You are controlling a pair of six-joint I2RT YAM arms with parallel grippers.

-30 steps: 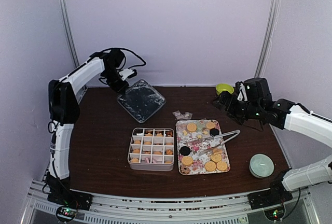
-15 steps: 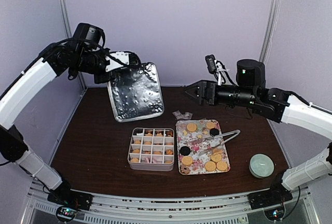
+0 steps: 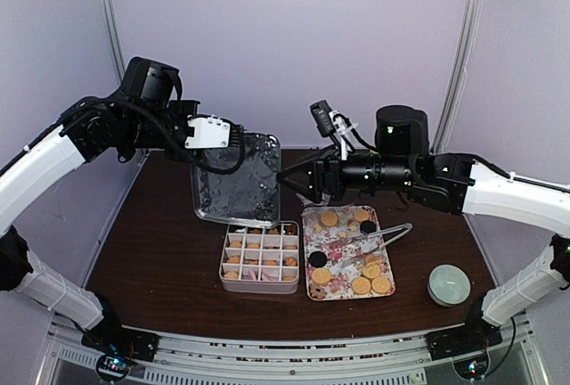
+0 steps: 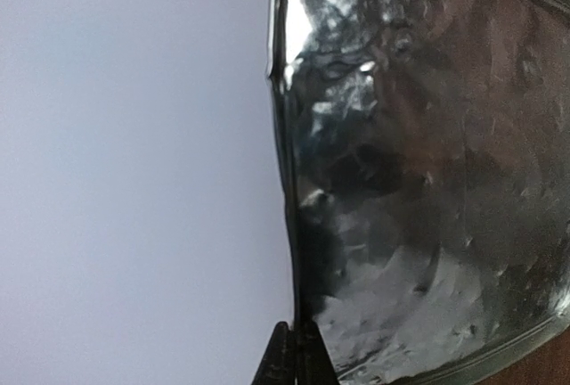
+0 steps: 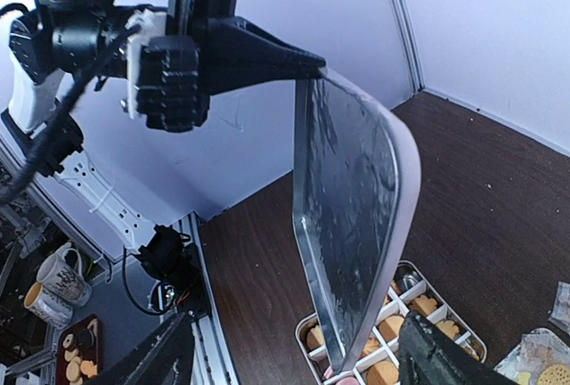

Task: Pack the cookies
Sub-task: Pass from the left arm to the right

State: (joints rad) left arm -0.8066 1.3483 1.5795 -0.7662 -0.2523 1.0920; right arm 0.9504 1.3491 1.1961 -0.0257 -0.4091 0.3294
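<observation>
Right gripper [image 3: 289, 180] hangs with its fingers spread, above the cookies [image 3: 254, 245]. These golden round biscuits fill a divided rectangular metal tin [image 3: 258, 287] near the middle of the tabletop's [image 3: 169, 251] front edge. More of them, with two dark ones, lie on a floral rectangular tray [image 3: 343, 247] just beside the tin's right side, under slim metal tongs [image 3: 383, 235]. Beyond, a dimpled silver metal lid [image 3: 233, 184] stands tilted over the tin's far edge, possibly between those spread fingers. Left gripper [image 3: 239, 138] is clamped on its upper rim.

The lid [image 3: 234, 180] in the left gripper [image 3: 242, 138] hangs tilted over the tin's [image 3: 258, 286] far edge, its near rows lie open, and tongs [image 3: 385, 235] cross the tray [image 3: 345, 226].
</observation>
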